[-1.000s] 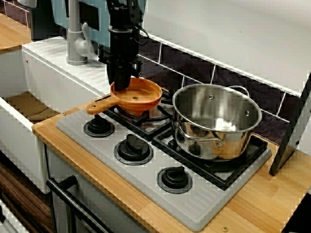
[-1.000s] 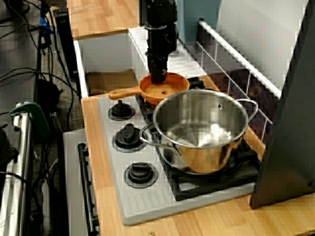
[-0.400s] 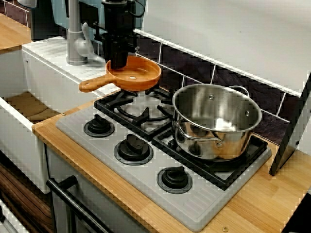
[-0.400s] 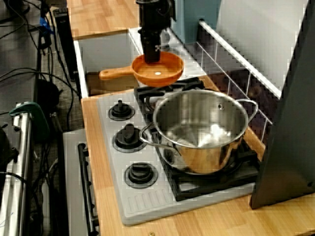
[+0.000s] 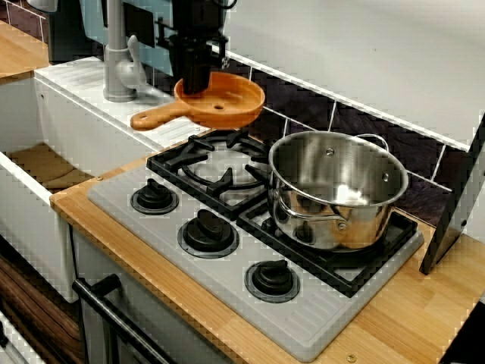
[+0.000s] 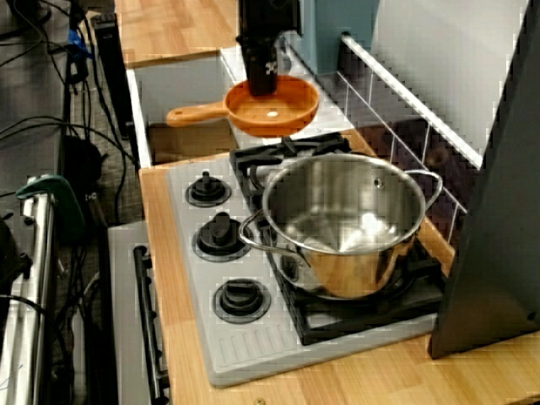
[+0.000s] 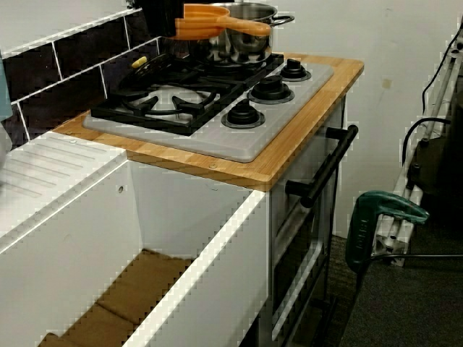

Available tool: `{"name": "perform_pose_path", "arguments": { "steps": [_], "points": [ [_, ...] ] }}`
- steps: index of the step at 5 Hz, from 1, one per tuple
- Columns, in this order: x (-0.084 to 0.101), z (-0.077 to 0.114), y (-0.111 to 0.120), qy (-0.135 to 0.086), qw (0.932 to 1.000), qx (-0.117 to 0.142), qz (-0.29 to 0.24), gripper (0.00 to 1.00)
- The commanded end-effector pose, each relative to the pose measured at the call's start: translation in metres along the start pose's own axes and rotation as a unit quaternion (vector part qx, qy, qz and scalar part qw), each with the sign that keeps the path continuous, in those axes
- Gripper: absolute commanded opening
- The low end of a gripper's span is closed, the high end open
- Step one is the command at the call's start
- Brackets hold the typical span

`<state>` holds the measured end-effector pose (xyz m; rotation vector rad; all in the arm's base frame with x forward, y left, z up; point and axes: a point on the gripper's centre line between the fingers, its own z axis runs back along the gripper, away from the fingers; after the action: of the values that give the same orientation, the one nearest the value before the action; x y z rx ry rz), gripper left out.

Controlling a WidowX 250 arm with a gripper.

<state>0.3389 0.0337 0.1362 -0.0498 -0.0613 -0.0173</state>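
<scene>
- View from the stove's front: black gripper (image 5: 195, 85) clamped on rim of round orange plastic pan (image 5: 225, 106), held above black burner grate (image 5: 226, 180).
- Pan handle pointing toward white sink (image 5: 72, 121).

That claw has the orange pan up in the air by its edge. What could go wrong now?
The claw pinches only the rim of the orange pan, with the handle sticking out sideways, so it might tilt or slip onto the burner grate. The steel pot stands close, so a swing that way could knock it.
</scene>
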Motion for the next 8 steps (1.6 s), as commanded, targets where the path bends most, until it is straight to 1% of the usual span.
{"name": "perform_pose_path", "arguments": {
  "steps": [1, 2, 3, 4, 6, 8],
  "points": [
    [0.008, 0.052, -0.030, -0.036, 0.9984, -0.023, -0.036, 0.00],
    [0.007, 0.059, -0.048, -0.037, 0.9974, -0.029, -0.054, 0.00],
    [0.008, 0.055, -0.066, -0.033, 0.9965, -0.026, -0.073, 0.00],
    [0.007, 0.050, -0.084, -0.034, 0.9950, -0.016, -0.093, 0.00],
    [0.002, 0.047, -0.116, -0.042, 0.9923, -0.005, -0.116, 0.00],
    [0.005, 0.029, -0.140, -0.037, 0.9919, 0.004, -0.122, 0.00]
  ]
}}
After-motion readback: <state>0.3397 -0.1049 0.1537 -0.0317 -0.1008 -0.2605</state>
